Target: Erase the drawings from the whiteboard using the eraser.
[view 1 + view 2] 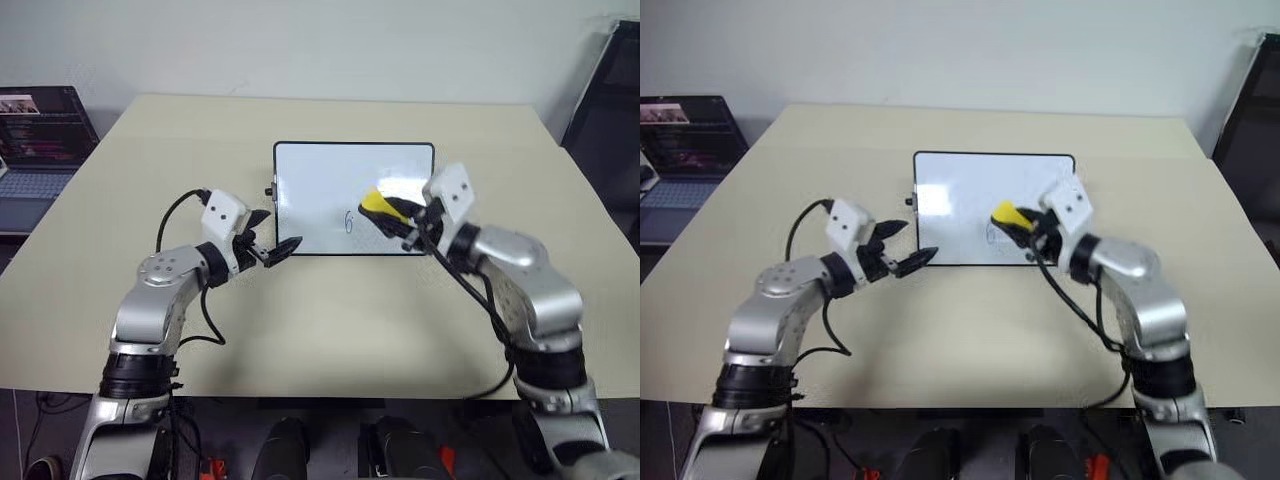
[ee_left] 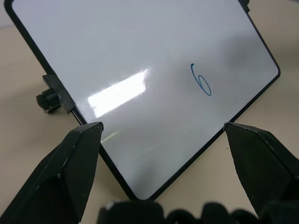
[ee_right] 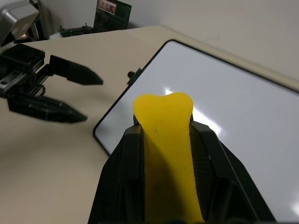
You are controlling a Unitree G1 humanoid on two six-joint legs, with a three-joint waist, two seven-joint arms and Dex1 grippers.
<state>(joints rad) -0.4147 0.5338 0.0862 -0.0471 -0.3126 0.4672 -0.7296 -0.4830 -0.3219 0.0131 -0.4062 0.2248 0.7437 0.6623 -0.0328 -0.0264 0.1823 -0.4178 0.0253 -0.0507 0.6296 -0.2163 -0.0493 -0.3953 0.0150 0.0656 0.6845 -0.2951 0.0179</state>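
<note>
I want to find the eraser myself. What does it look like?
Look at the beige table, then the whiteboard in its middle. Over the board's near right part, the right gripper pinches the eraser: the one bright yellow thing, beside a blue "6".

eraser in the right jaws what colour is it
Yellow; the eraser shows best in the right wrist view, clamped between the black jaws of the right gripper.

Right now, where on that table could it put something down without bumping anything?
Bare table lies between the whiteboard's near edge and the robot, and behind the board too. It is crowded at the board's near corners: the open left gripper by one, the right gripper gripping the eraser over the other.
</note>
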